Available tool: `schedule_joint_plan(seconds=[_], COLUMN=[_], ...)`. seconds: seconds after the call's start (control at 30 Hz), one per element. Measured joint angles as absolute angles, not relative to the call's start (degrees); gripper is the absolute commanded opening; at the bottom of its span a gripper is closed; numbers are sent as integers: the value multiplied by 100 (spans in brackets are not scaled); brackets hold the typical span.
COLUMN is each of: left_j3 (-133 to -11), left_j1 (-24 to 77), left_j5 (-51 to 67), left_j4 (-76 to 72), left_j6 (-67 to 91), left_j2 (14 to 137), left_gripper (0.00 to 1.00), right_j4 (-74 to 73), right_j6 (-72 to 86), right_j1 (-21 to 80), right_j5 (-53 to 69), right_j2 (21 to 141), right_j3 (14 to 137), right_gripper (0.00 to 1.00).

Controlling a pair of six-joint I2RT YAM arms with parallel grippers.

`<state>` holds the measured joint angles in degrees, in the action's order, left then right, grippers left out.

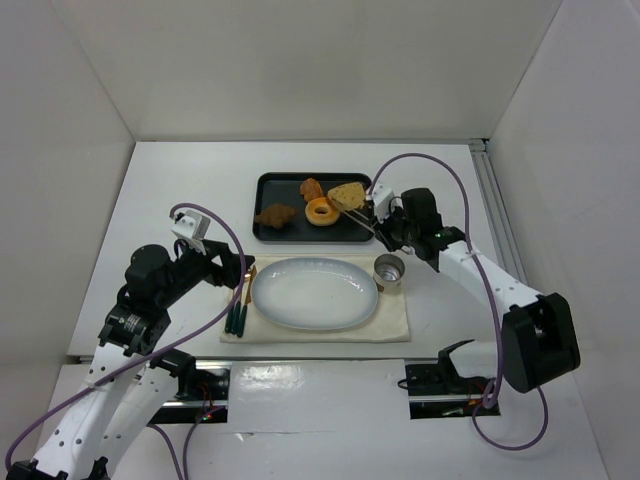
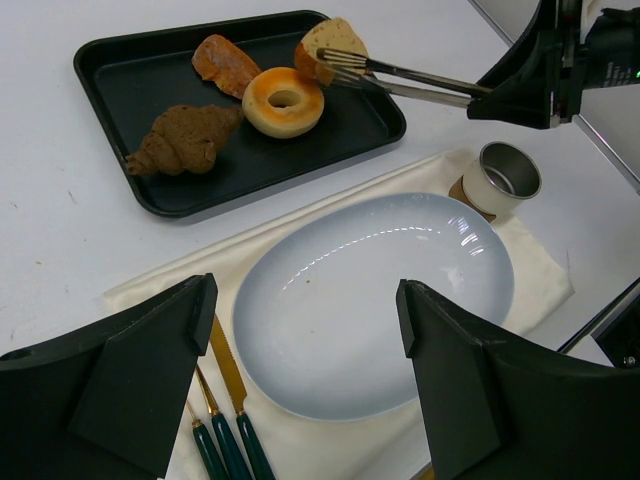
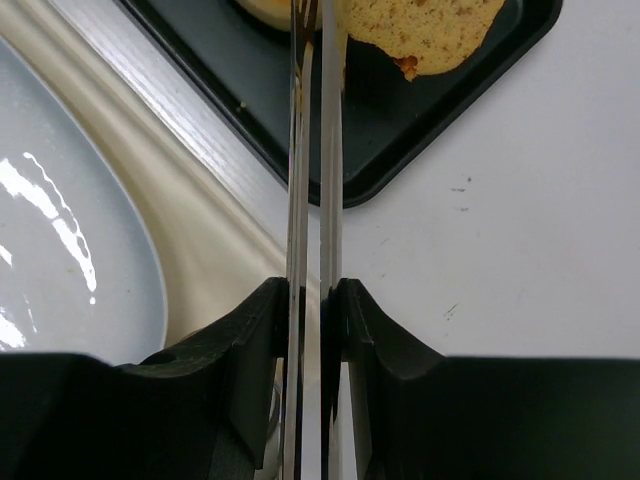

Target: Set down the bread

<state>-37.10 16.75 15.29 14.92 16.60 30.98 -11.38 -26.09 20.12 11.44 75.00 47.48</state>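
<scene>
The right gripper (image 3: pixel 312 300) is closed on a pair of metal tongs (image 2: pixel 420 82), whose two blades run nearly pressed together along their length. The forked tips clamp the bread (image 2: pixel 335 38) at its edge facing the gripper. The slice stands tilted over the far right corner of the black tray (image 2: pixel 330 140), just beside the ring doughnut (image 2: pixel 284 100). The left gripper (image 2: pixel 305 295) hangs with jaws wide apart to the left of the oval plate (image 2: pixel 370 300).
</scene>
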Motion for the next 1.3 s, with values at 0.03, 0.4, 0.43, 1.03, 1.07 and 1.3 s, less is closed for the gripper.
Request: schedule_joint_plan(seconds=[0.03, 0.4, 0.43, 1.03, 1.07, 1.3], left_j3=[-3710, -3710, -3710, -3710, -3710, -3710], left_j1=[1675, 1675, 1675, 1675, 1675, 1675], left_j5=[1529, 1525, 1525, 1494, 1485, 1479], left_j4=[1492, 1494, 1494, 1492, 1494, 1494], left_j6=[1662, 1660, 1660, 1660, 1660, 1660], left_j2=[3098, 3142, 3142, 3142, 3142, 3142], left_gripper=[90, 90, 90, 90, 90, 90], right_j4=[-1179, -1911, -2051, -3911, -3986, -4377], right_j6=[-2633, -2941, -3009, -4193, -4244, -4458], right_j1=[2012, 2016, 2016, 2038, 2038, 2038], right_j5=[1173, 1900, 2003, 3634, 3717, 3970], right_j2=[7417, 6624, 6584, 5892, 5892, 5900], right_j3=[4779, 5013, 5024, 5144, 5153, 5155], right_gripper=[0, 0, 0, 0, 0, 0])
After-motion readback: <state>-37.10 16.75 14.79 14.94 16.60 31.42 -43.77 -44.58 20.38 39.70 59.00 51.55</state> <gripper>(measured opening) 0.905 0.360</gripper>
